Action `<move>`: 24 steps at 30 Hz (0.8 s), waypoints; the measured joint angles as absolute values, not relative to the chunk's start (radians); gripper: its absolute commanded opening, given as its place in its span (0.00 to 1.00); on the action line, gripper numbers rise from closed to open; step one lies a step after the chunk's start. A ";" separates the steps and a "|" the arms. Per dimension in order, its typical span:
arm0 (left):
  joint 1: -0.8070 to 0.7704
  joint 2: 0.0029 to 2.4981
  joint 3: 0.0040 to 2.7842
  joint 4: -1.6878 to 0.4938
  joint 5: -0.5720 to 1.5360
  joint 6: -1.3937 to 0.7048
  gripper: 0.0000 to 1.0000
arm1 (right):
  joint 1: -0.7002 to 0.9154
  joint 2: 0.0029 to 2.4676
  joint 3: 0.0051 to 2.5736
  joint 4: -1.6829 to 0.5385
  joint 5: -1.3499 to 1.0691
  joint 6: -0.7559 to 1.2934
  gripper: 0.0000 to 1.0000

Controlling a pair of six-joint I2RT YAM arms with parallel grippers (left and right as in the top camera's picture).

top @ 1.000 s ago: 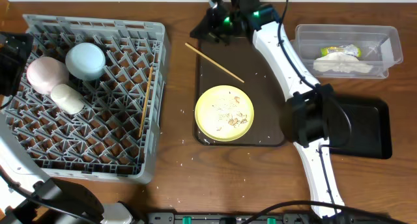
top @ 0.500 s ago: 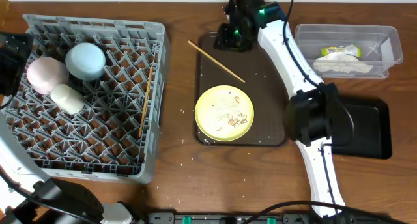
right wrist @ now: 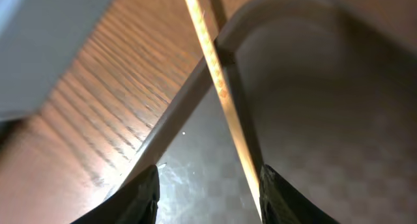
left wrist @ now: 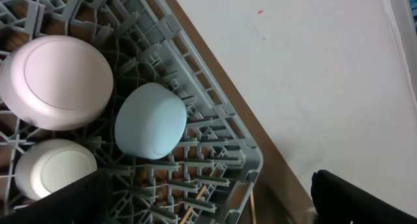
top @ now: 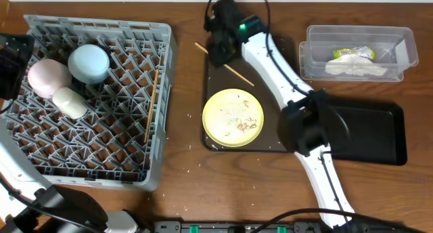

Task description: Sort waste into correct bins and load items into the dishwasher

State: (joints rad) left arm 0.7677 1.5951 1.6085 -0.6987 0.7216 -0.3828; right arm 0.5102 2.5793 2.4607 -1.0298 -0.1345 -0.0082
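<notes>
A wooden chopstick (top: 241, 76) lies slanted across the far left corner of the brown tray (top: 279, 135). My right gripper (top: 220, 47) is open right over it. In the right wrist view the chopstick (right wrist: 221, 87) runs between the spread fingers (right wrist: 208, 201), close to the right one. The yellow plate (top: 233, 118) with beige crumbs lies on the tray. The grey rack (top: 101, 152) holds the pink bowl (top: 46, 77), blue bowl (top: 88, 62), white cup (top: 70, 102) and another chopstick (top: 150, 104). My left gripper (left wrist: 208, 214) is open and empty above the rack's far corner.
The clear tub (top: 318, 40) at far right holds the yellow-green wrapper (top: 353, 53) and white napkin (top: 356, 69). The glossy black tray (top: 375, 135) lies in front of it. Crumbs are scattered on the table by the brown tray.
My right gripper has swung left from the brown tray's far edge and now sits over the chopstick's far end. The left arm and the dishes have not moved.
</notes>
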 measured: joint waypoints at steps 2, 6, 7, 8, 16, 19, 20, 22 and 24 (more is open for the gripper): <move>0.768 1.595 1.608 -0.699 0.722 -0.383 0.98 | 0.512 2.605 2.459 -1.028 -0.129 -0.023 0.45; 0.768 1.595 1.608 -0.699 0.722 -0.383 0.98 | 0.508 2.644 2.454 -1.029 -0.113 -0.042 0.43; 0.768 1.595 1.608 -0.699 0.722 -0.383 0.98 | 0.508 2.651 2.453 -1.029 -0.112 -0.045 0.41; 0.768 1.595 1.608 -0.699 0.722 -0.383 0.98 | 0.507 2.657 2.454 -1.031 -0.110 -0.047 0.41; 0.768 1.595 1.608 -0.699 0.722 -0.383 0.98 | 0.505 2.666 2.453 -1.031 -0.100 -0.064 0.01; 0.768 1.595 1.608 -0.699 0.722 -0.383 0.98 | 0.505 2.666 2.453 -1.037 -0.099 -0.042 0.01; 0.768 1.595 1.608 -0.699 0.722 -0.383 0.98 | 0.505 2.666 2.453 -1.039 -0.099 -0.034 0.01; 0.768 1.595 1.608 -0.699 0.722 -0.383 0.98 | 0.505 2.666 2.463 -1.056 -0.099 -0.006 0.01; 0.768 1.595 1.608 -0.699 0.722 -0.383 0.98 | 0.504 2.666 2.486 -1.072 -0.099 0.022 0.01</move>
